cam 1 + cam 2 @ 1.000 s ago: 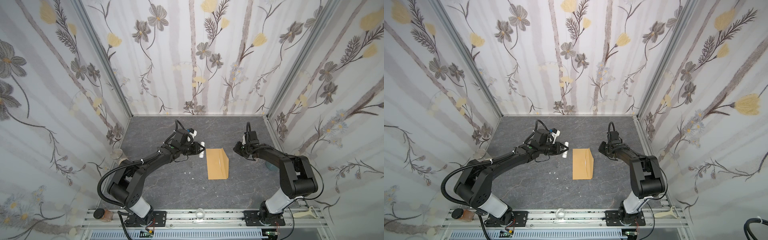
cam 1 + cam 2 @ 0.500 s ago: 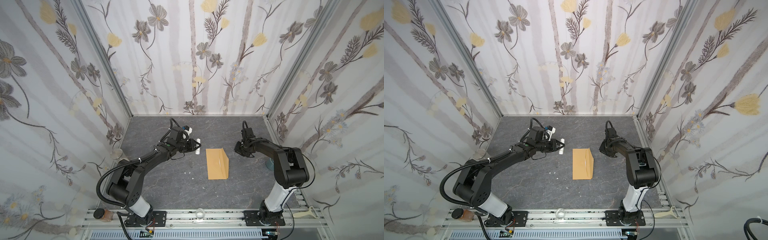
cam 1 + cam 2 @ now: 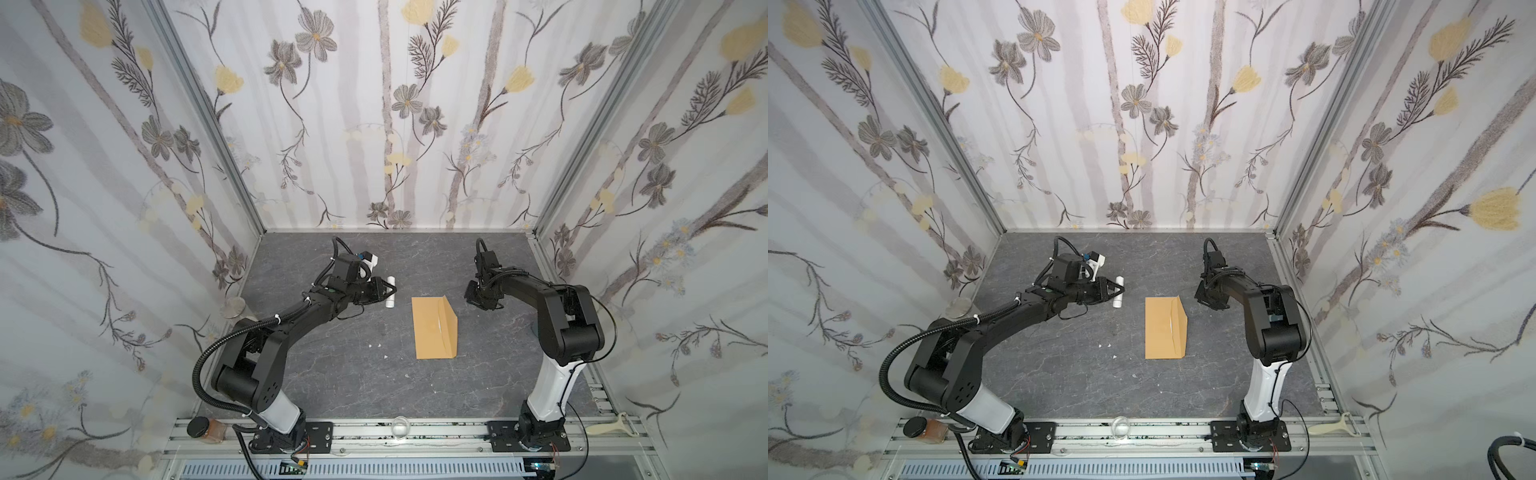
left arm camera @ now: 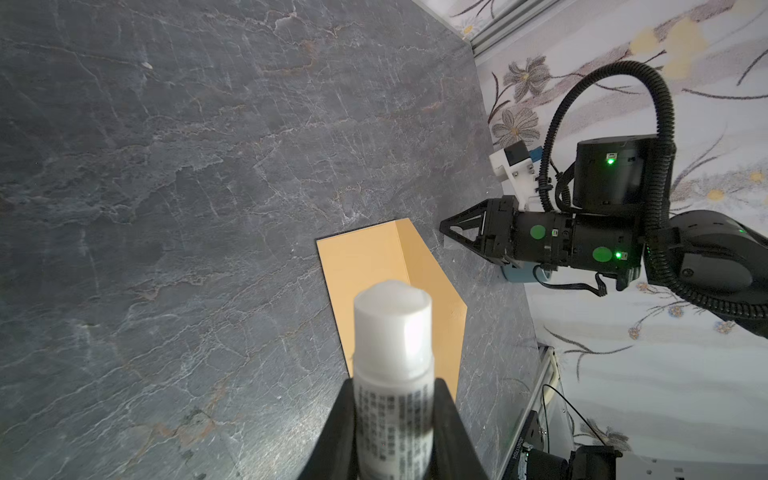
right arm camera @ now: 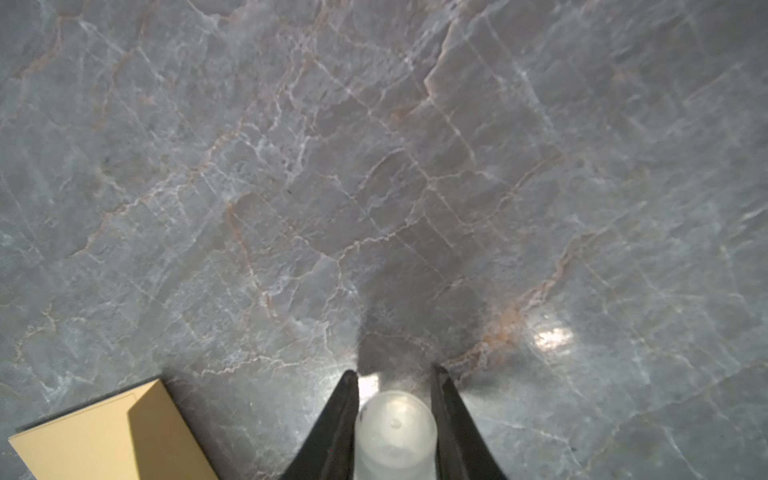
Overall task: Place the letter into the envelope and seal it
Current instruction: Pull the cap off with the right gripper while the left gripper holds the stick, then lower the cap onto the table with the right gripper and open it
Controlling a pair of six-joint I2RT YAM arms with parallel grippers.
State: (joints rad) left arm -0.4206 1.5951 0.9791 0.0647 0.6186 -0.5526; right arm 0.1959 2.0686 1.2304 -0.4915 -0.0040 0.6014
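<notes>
The tan envelope (image 3: 434,328) (image 3: 1165,328) lies mid-table with its flap open, sticking out to the right. It also shows in the wrist views as the envelope (image 4: 374,266) (image 5: 95,432). The letter is out of view. My left gripper (image 3: 382,291) (image 3: 1111,291) (image 4: 392,386) is left of the envelope's far end, shut on a white glue stick (image 4: 392,332) with its tip uncapped. My right gripper (image 3: 474,300) (image 3: 1207,300) (image 5: 394,374) sits low over the table right of the envelope. A translucent cap (image 5: 395,428) sits between its jaws, both fingers against its sides.
Small white crumbs (image 3: 376,345) lie left of the envelope. A clear round disc (image 3: 234,307) rests by the left wall. On the front rail are a black-lidded jar (image 3: 203,428), a small clear glass (image 3: 400,427) and a white peeler (image 3: 615,428). A blue object (image 4: 519,272) sits under the right arm.
My left gripper has drawn the glue stick slightly back and left, away from the envelope. The right arm has shifted its pose, its gripper staying right of the envelope.
</notes>
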